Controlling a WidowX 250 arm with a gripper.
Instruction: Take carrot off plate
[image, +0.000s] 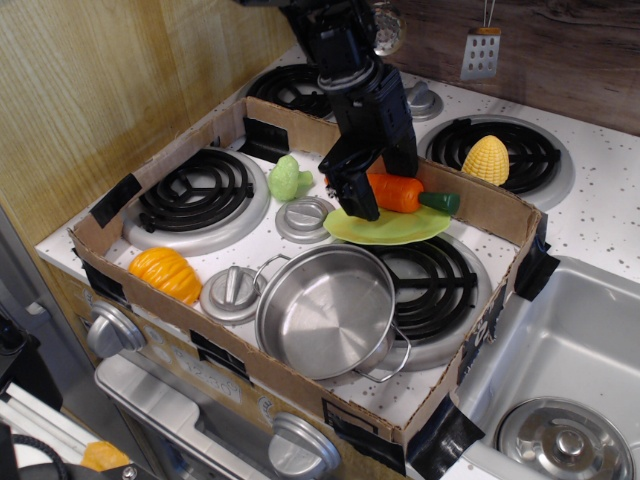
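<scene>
We see a steel pot (327, 311) near the front edge of the stove, inside a low cardboard wall (300, 372) taped at its corners. A ribbed orange pumpkin toy (166, 274) lies at the front left corner, a light-green lumpy vegetable (288, 179) further back. Yellow corn (485, 159) rests on the back right burner (500, 152). A small grater (480, 53) hangs on the back wall. A sink (560, 385) fills the right corner.
</scene>
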